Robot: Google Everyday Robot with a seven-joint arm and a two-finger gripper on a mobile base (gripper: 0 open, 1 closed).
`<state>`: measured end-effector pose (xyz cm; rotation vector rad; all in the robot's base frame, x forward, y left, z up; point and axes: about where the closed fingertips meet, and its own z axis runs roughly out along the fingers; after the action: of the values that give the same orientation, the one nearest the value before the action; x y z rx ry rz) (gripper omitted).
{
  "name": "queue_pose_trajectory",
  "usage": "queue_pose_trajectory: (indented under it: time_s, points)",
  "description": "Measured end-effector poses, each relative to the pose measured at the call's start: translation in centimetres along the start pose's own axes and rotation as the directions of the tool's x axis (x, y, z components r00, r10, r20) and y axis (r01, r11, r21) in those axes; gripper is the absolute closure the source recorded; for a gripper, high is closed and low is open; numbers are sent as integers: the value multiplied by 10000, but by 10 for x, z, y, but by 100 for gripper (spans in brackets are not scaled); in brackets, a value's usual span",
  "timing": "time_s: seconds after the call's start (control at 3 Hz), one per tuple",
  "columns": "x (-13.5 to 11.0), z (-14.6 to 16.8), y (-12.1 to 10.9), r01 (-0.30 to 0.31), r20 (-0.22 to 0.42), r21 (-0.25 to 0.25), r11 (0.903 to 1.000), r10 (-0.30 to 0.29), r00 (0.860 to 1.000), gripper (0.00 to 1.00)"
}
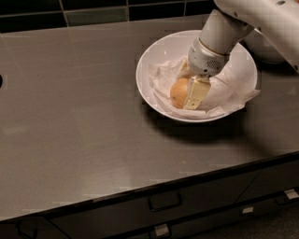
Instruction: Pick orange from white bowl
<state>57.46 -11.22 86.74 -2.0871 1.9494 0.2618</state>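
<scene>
– What does the orange (178,92) look like, and where is it?

– Round, dull orange-yellow, matte peel; it lies in the white bowl (154,51), low in the middle, bedded on crumpled white tissue paper (161,77); its left half shows, its right side is covered.

– Covered by what?

– The gripper (192,95); it is down inside the bowl, its pale tip lying against the orange's right side; whether the jaws are clamped on the fruit or merely beside it I cannot tell.

– And the arm (224,30)?

– It comes in from the upper right, slanting down over the bowl's far rim.

– How much room is there around the bowl?

– The bowl sits towards the back right of the desk (84,121); a broad stretch of desk lies to its left and a band in front, before the front edge; the tissue spills over the rim on the right; a second pale bowl (267,50) stands just behind to the right, partly hidden by the arm.

– The surface and the room?

– Grey-brown desk, smooth, faintly glossy; dark drawers with handles (164,201) below the front edge; a dark tiled wall (93,11) behind.
</scene>
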Motion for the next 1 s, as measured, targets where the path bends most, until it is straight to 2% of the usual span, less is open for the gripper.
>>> queue_pose_trajectory:
  time_s: [0.33, 0.67, 1.0]
  points:
    - [-1, 7, 1, -9, 80, -176, 9998, 11, 10000, 34]
    - [-1, 14, 2, 43, 180, -406, 9992, -36, 9998, 53]
    - [-1, 14, 2, 44, 180, -405, 9992, -36, 9998, 76]
